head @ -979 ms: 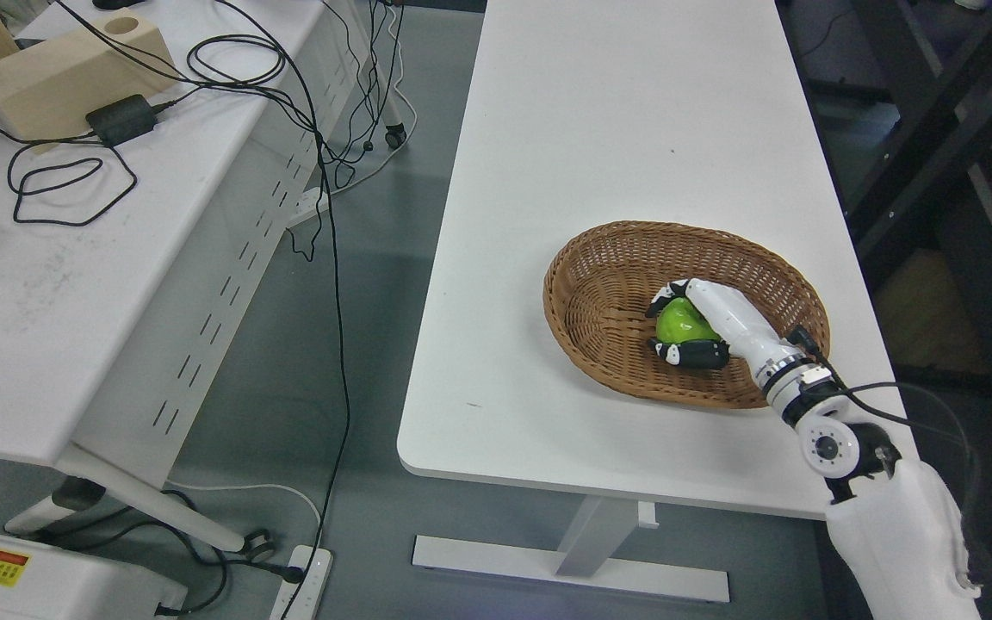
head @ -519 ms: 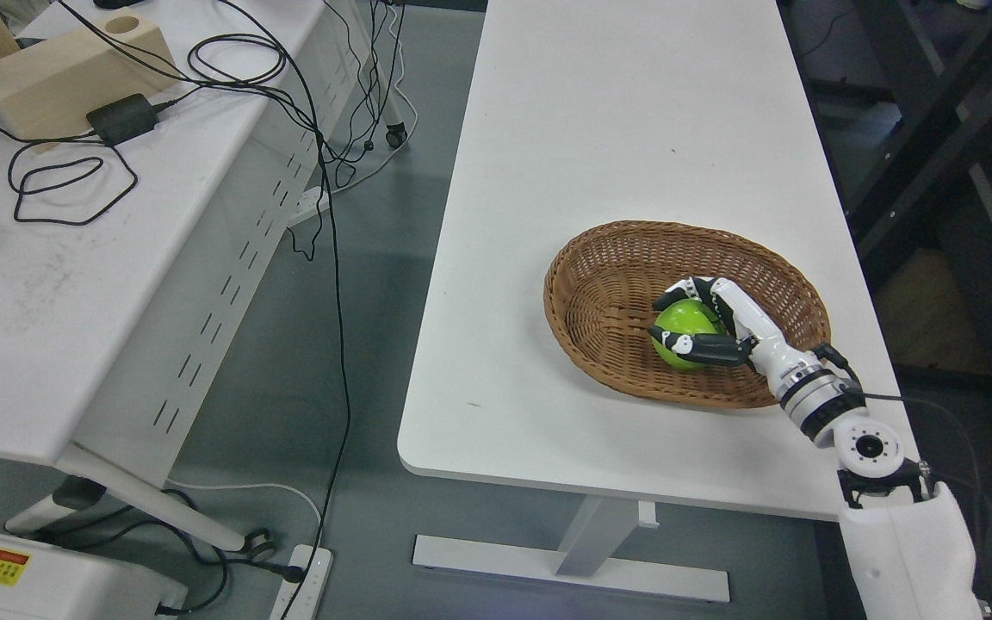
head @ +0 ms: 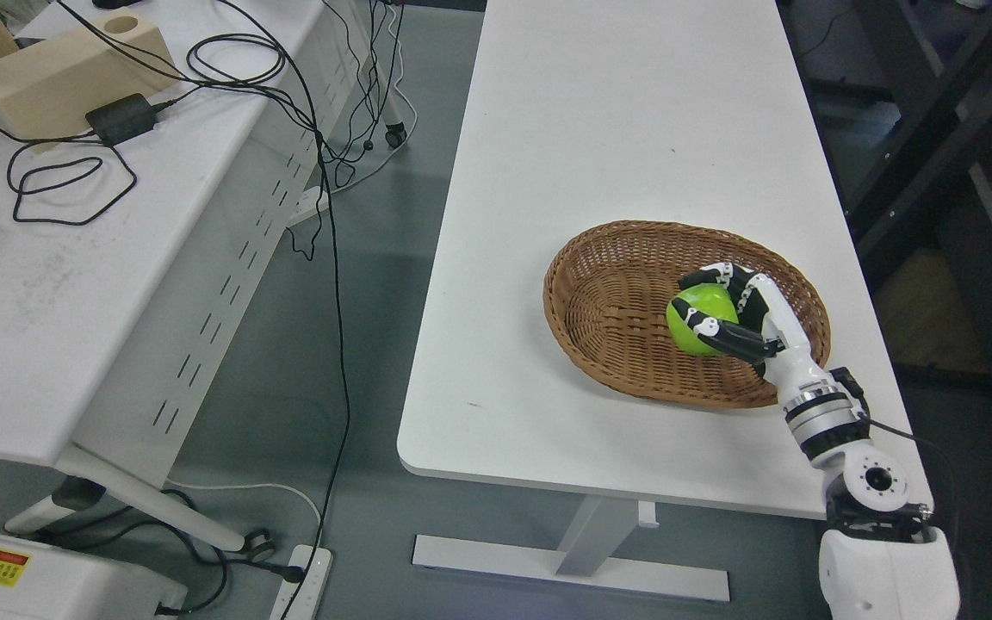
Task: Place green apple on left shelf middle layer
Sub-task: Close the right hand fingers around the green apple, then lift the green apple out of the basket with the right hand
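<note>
The green apple (head: 696,319) is held over the right half of the brown wicker basket (head: 608,301), which sits on the white table (head: 625,129). My right hand (head: 724,310) is shut on the apple, black-and-white fingers (head: 720,277) wrapped over its top and thumb across its lower front. The white right forearm rises from the lower right corner. The apple appears raised off the basket floor. No left arm shows, and no shelf with layers is clearly visible.
A second white table (head: 74,258) at left carries a wooden block (head: 65,69), a black power adapter (head: 121,119) and tangled cables. Grey floor lies between the tables, with a power strip (head: 302,581). Dark frame beams (head: 935,112) stand at the right.
My right hand, closed on the apple, has lifted it and drawn it right and slightly up within the basket. The wrist has turned more upright and the forearm has pulled back.
</note>
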Robot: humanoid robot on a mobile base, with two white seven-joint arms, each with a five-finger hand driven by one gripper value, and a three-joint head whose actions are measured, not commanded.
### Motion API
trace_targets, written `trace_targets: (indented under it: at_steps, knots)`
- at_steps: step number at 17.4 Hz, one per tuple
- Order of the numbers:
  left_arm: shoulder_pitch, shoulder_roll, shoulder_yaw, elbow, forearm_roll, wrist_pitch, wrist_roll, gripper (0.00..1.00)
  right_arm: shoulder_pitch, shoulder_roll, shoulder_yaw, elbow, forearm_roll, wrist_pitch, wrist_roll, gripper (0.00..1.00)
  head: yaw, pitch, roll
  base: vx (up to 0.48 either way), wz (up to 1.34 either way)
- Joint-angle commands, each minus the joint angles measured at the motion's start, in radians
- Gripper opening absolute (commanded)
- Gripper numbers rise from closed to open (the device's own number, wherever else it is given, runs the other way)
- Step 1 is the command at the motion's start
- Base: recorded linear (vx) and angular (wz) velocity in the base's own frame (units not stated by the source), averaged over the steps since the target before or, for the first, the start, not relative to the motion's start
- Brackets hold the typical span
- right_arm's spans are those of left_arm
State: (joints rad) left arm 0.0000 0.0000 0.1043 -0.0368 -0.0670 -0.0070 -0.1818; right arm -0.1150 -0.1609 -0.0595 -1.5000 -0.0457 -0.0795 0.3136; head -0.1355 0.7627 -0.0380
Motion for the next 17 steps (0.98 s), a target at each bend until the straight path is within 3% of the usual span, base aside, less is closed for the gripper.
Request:
trace_targets:
  at_steps: [1, 5, 17]
  knots:
    - [-0.021, 0.017, 0.000, 0.000, 0.000, -0.001, -0.001, 1.00, 0.078, 0.081, -0.074, -0.081, -0.029, -0.130, -0.105, 0.00, 0.0000, 0.000, 0.000, 0.000, 0.00]
    - [-0.021, 0.017, 0.000, 0.000, 0.001, -0.001, -0.001, 1.00, 0.120, 0.086, -0.059, -0.112, -0.017, -0.204, -0.163, 0.00, 0.0000, 0.000, 0.000, 0.000, 0.00]
    - [-0.021, 0.017, 0.000, 0.000, 0.001, -0.001, -0.001, 1.00, 0.239, 0.103, -0.065, -0.192, -0.016, -0.214, -0.175, 0.00, 0.0000, 0.000, 0.000, -0.015, 0.00]
